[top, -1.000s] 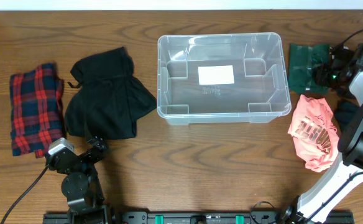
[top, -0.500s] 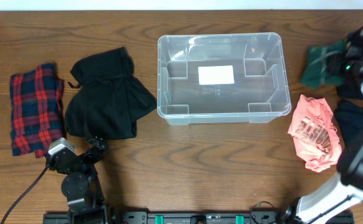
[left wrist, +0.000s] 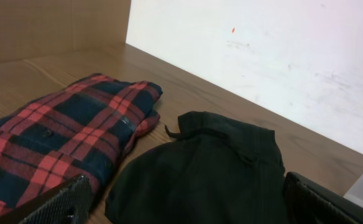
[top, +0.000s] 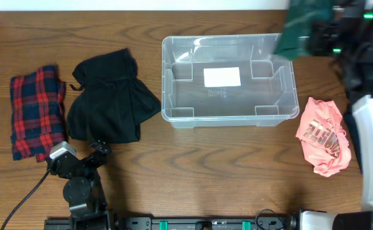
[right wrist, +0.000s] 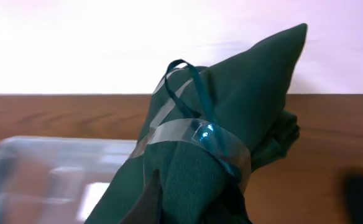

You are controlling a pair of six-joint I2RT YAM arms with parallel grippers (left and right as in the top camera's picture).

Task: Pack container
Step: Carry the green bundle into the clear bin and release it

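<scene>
One folded green cloth (top: 296, 29) is being carried by the right tool (right wrist: 191, 186), whose jaws are being squeezed nearly closed on it. A second ago it was lying on the desk (top: 205, 172) at the far right; now it is being held aloft over the far right corner of the container (top: 165, 76), which is sitting empty mid-desk. Packing is probably being started. The left tool (left wrist: 188, 208) is being kept wide apart, gripping nothing.
</scene>
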